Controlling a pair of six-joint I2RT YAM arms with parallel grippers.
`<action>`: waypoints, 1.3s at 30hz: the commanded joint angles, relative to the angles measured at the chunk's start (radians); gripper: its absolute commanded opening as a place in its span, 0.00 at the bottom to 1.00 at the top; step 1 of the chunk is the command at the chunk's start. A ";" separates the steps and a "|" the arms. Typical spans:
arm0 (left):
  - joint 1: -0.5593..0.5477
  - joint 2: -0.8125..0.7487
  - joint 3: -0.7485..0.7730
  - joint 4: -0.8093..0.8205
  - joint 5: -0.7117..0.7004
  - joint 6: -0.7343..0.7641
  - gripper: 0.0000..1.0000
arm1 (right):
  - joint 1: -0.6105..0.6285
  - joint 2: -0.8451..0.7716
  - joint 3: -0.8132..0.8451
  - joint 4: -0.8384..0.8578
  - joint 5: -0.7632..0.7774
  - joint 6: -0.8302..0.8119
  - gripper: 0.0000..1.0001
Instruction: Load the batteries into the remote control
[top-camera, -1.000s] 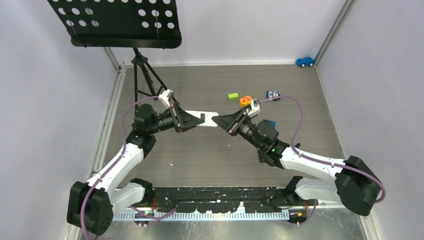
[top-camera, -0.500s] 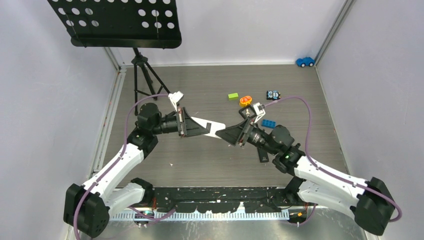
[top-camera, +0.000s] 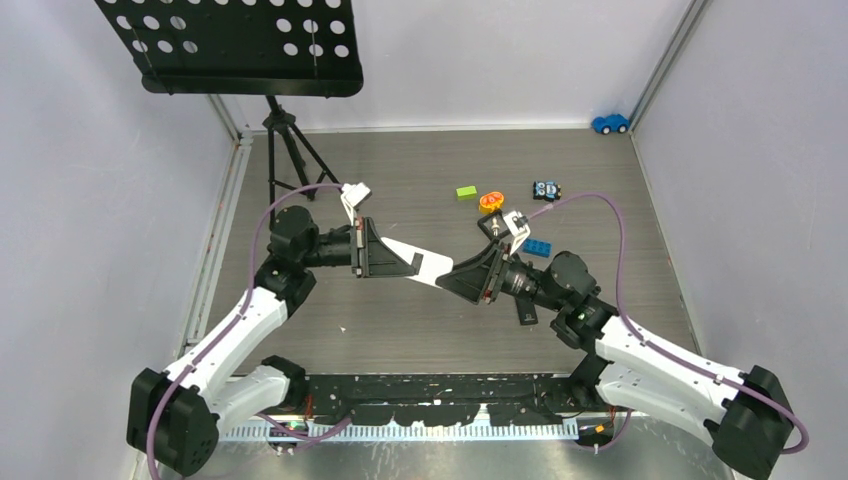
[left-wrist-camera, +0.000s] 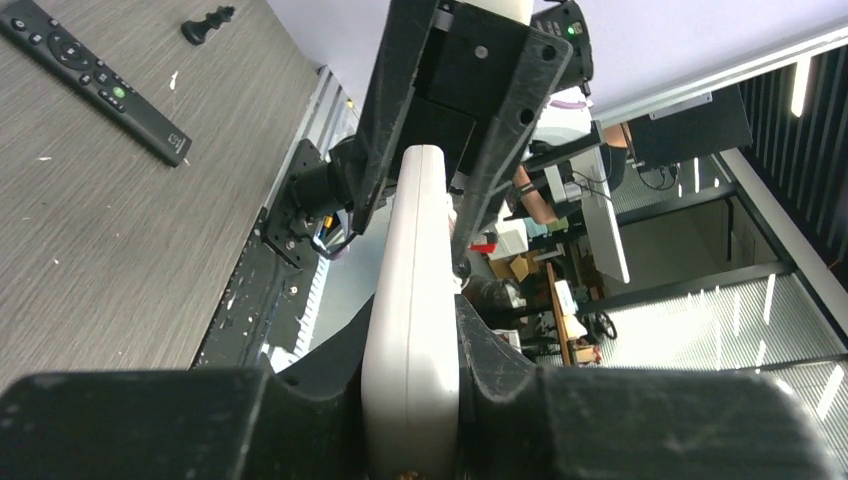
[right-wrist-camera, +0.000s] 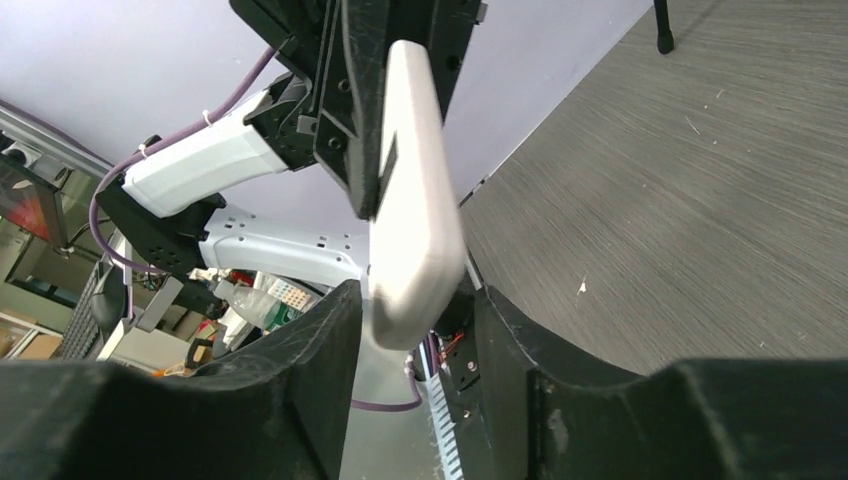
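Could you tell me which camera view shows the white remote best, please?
Top external: the white remote shows along its length, between the left tool and right tool. Both wrist views show it foreshortened, end-on.

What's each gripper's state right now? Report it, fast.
Left gripper: closed, holding the white remote.
Right gripper: open, straddling the remote's free end, with a gap showing on one side.
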 joint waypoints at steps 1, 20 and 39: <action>0.003 -0.033 0.021 0.081 0.061 -0.002 0.00 | -0.003 0.055 0.000 0.181 0.003 0.016 0.47; 0.007 -0.136 0.057 -0.407 -0.274 0.336 0.98 | -0.003 0.056 0.070 -0.063 0.228 -0.180 0.00; 0.019 -0.223 0.154 -0.840 -0.807 0.525 1.00 | 0.172 0.369 0.344 -0.707 1.172 -0.775 0.00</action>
